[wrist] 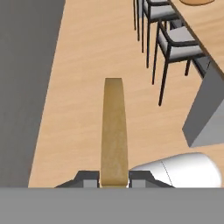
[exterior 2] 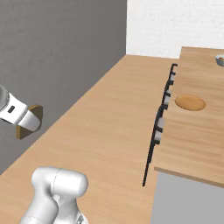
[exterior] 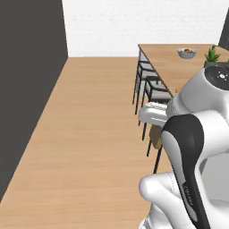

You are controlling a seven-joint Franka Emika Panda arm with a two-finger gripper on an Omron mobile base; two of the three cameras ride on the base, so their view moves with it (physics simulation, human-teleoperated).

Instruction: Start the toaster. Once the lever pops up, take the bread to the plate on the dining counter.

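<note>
holding bread point(wrist: 114, 131) in pincer point(wrist: 113, 179)

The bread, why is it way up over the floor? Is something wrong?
Nothing is wrong. The bread is clamped edge-on in the gripper, out over the wooden floor, not dropped. The plate on the dining counter has nothing on it yet. Nothing looks spilled or broken.

White arm point(exterior: 192, 147) folded, raised, jaws clamped on bread point(wrist: 114, 131)
</note>
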